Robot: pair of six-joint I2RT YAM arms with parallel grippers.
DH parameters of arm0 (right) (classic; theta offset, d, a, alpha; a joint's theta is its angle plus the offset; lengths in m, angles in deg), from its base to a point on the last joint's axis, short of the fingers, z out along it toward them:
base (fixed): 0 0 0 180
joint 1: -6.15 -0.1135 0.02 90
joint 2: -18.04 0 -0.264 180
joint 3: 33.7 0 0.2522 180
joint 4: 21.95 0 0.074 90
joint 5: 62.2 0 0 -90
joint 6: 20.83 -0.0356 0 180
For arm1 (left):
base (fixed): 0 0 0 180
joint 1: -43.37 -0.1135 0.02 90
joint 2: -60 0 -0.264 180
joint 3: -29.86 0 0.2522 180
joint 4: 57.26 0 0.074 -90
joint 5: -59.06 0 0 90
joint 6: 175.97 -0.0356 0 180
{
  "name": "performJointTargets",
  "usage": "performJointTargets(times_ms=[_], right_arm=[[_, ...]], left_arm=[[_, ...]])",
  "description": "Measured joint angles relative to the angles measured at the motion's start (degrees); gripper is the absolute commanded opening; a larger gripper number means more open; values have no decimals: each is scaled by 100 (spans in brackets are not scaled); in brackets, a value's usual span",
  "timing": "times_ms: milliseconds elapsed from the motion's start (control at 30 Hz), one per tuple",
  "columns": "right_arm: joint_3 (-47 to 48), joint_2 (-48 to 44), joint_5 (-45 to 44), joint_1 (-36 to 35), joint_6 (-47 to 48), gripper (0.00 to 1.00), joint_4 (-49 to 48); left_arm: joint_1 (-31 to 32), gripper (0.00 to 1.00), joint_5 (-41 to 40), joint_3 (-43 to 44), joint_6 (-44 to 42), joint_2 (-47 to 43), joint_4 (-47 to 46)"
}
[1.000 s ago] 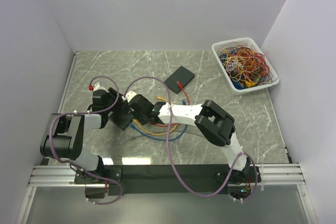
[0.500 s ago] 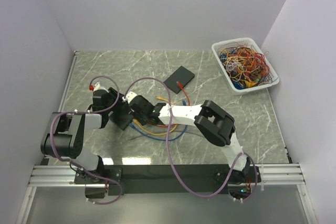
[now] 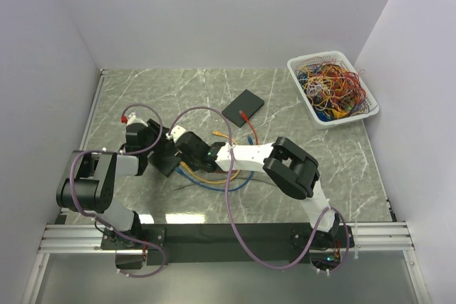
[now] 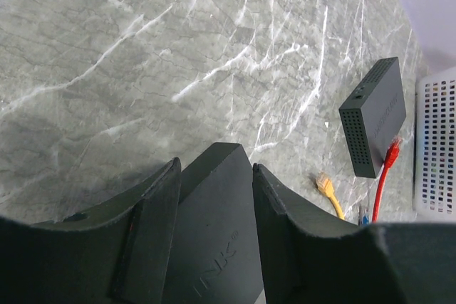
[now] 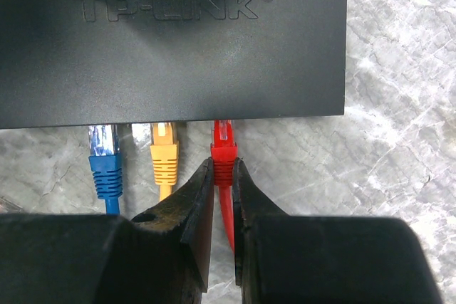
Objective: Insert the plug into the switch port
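Almost nothing separates this moment from the top view a second earlier: the right arm's wrist sits in almost the same place, close to the switch point(image 3: 166, 164). The left arm has not moved.

The right wrist view shows detail that the top view hides beneath the arm. The right gripper point(image 5: 222, 169) is closed on the red plug point(image 5: 223, 149), pinching its boot between both fingertips. The plug's clear tip meets the port edge of the switch; whether it is fully seated cannot be determined. A yellow plug point(image 5: 164, 158) and a blue plug point(image 5: 105, 165) sit in ports beside it, the yellow one nearer.

The left wrist view shows the left gripper point(image 4: 214, 172) clamped on the switch, one finger against each side. It also shows a second switch point(image 4: 374, 115) lying well apart on the table point(image 4: 107, 48).

The top view alone shows the tangle of cables point(image 3: 333, 85) filling the basket point(image 3: 291, 66) at the table's far right corner.
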Motion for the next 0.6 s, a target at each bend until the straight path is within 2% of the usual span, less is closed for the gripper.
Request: performJointTargets(times_ms=[600], right_arm=[[-39, -11, -79, -26, 76, 0, -81]], left_arm=[[273, 50, -446, -74, 4, -120, -31]])
